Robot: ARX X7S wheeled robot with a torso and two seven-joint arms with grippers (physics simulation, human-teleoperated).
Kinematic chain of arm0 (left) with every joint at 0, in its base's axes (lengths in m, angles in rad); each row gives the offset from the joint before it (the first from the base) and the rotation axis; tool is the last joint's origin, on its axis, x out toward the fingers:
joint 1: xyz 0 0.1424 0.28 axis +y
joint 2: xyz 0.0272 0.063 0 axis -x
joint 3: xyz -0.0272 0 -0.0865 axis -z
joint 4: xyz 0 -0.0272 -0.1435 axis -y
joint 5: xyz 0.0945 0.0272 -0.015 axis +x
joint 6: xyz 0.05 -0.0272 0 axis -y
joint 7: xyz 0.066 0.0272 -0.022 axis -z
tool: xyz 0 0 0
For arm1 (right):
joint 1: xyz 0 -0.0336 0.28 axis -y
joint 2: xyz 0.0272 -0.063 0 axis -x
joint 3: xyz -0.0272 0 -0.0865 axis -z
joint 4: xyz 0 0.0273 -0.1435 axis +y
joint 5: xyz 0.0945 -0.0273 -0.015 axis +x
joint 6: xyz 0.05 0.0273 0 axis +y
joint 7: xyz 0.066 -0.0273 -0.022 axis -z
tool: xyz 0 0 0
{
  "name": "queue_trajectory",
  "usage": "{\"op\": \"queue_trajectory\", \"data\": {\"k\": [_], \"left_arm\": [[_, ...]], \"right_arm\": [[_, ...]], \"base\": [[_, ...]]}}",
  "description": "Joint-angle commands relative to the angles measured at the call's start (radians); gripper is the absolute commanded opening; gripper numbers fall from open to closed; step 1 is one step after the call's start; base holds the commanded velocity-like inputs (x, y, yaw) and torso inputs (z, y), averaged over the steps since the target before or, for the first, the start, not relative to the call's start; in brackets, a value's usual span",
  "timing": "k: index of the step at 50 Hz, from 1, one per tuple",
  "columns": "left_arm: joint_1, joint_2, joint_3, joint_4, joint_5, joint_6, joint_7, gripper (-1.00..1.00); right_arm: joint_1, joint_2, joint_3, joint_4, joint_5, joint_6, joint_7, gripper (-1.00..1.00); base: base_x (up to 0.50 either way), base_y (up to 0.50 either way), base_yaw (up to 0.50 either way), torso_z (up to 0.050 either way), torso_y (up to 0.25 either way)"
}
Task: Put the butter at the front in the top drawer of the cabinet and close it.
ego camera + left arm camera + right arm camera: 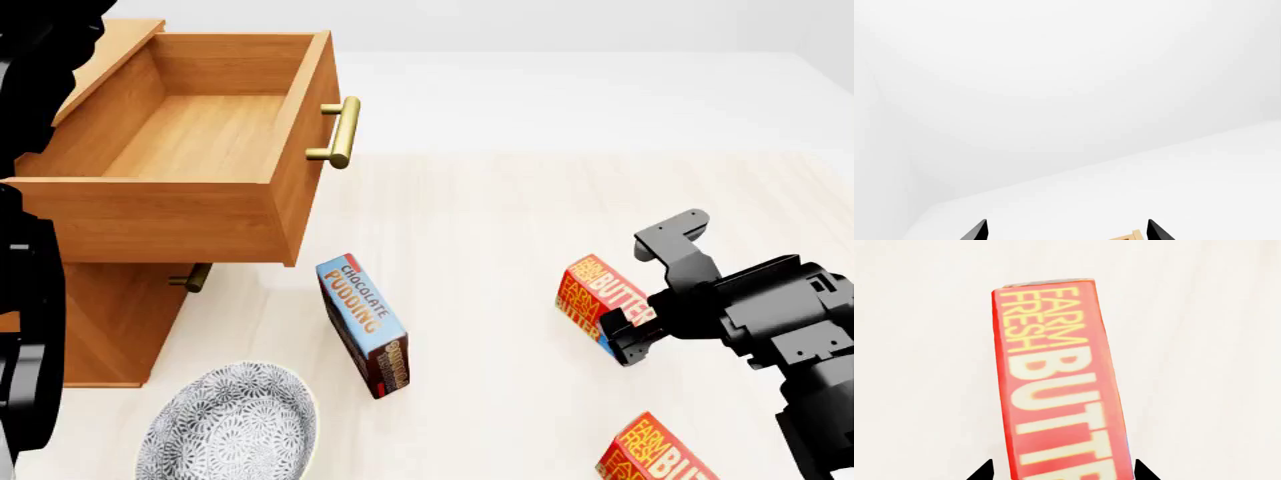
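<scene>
Second butter box [661,455]: nearest the robot, at the lower edge of the head view, lying apart from everything else. Not the one being worked.

Right gripper [614,335]: right on the butter [597,295], which stands on its narrow edge on the worktop [534,200]. In the right wrist view the two dark finger tips [984,471] sit either side of the box [1057,380], slightly wider than it, so I'd call them open and straddling it, not clamped yet.

Handling guess: a small cardboard carton, so light and fairly stiff, but glossy print could be slick, and standing on edge it'd tip with a sideways nudge. Best hold is across the two broad faces, near the middle, squeezed gently.

Pudding box [363,325]: left of the butter, well apart, between it and the cabinet [107,320].

Patterned bowl [227,430]: near the cabinet's foot.

Top drawer [200,140]: pulled wide open, inside bare, brass handle [340,130] facing the worktop.

Left gripper [1066,231]: its wrist view shows two tips spread apart with only a sliver of wood between them, holding nothing.
</scene>
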Motion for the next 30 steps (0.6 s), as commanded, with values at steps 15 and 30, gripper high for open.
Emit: {"op": "queue_trajectory", "data": {"k": [15, 30], "left_arm": [[0.001, -0.002, 0.000, 0.002, -0.008, -0.009, -0.004, 1.00], [0.011, 0.001, 0.003, -0.007, -0.010, 0.003, -0.006, 1.00]], "right_arm": [[-0.008, 0.003, 0.003, -0.005, 0.006, 0.002, 0.005, 1.00], [-0.016, 0.008, 0.006, -0.009, 0.009, 0.001, 0.006, 1.00]], "base": [[0.00, 0.00, 0.00, 0.000, 0.000], [0.00, 0.00, 0.00, 0.000, -0.033]]}}
